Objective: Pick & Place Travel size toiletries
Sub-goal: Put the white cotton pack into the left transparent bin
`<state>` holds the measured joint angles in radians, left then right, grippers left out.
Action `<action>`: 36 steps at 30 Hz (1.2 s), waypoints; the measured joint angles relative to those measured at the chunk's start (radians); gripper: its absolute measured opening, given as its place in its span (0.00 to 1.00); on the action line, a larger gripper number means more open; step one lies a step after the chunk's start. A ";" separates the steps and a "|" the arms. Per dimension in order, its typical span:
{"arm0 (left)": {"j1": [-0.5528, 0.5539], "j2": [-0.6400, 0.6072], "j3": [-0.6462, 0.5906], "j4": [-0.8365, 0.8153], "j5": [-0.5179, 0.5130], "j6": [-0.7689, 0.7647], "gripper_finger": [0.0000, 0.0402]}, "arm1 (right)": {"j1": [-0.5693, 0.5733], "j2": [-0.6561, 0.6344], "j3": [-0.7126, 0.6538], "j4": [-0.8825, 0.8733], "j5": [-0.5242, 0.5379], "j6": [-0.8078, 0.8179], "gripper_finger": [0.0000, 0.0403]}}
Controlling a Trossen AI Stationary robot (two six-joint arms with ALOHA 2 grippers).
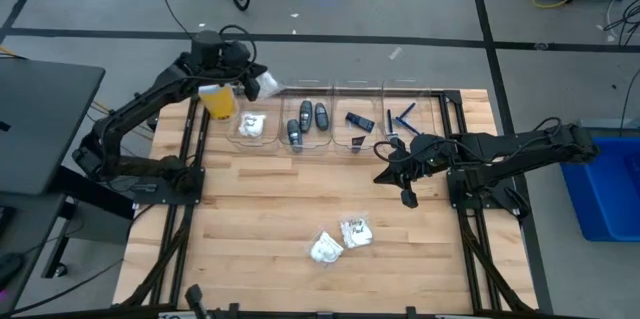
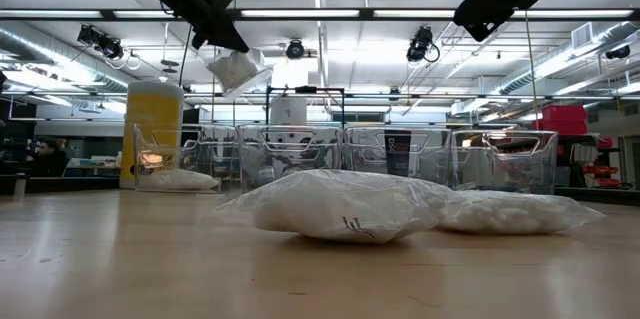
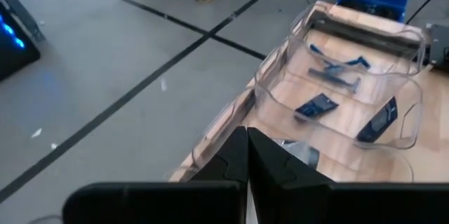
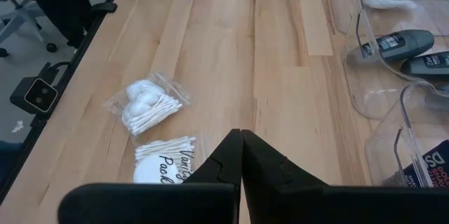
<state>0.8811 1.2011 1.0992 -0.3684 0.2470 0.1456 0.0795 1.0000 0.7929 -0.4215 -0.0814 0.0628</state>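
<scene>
Left fingers (image 2: 222, 39) seemingly pinch a white packet (image 2: 237, 69) aloft.

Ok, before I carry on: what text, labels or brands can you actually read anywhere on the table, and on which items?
"Vanity Pack", partly cut off, in script on the white packet nearest the right gripper.
"DS", large white letters on the dark piece in the bin beside it; the lines under it are too small to read.
White label print on the dark oval bottles: too blurred to read.
Print on the front packet in the low view: unreadable.
</scene>
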 joint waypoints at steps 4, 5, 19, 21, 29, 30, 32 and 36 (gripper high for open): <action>0.011 0.006 0.000 -0.041 -0.010 0.016 0.01 | 0.000 0.000 0.000 0.000 0.000 0.000 0.02; 0.011 0.010 0.000 -0.055 -0.021 0.028 0.01 | 0.000 0.000 0.000 0.000 0.000 0.000 0.02; 0.019 0.013 -0.125 -0.080 -0.056 0.077 0.01 | 0.000 0.000 0.000 0.000 0.001 0.000 0.02; 0.021 0.013 -0.131 -0.077 -0.055 0.079 0.01 | 0.000 0.000 0.000 0.000 0.001 0.000 0.02; 0.030 0.064 -0.136 -0.050 -0.075 0.086 0.01 | 0.000 0.000 0.000 0.000 0.002 0.000 0.02; 0.030 0.078 -0.136 -0.043 -0.076 0.092 0.01 | 0.000 0.000 0.000 0.000 0.002 0.000 0.02; 0.030 0.113 -0.136 -0.018 -0.078 0.093 0.01 | 0.000 0.000 0.000 0.000 0.004 0.000 0.02; 0.030 0.180 -0.136 0.022 -0.093 0.094 0.01 | 0.000 0.000 0.000 0.000 0.027 0.002 0.02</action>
<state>0.9115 1.3809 0.9630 -0.3469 0.1540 0.2397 0.0794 1.0000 0.7933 -0.4213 -0.0546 0.0652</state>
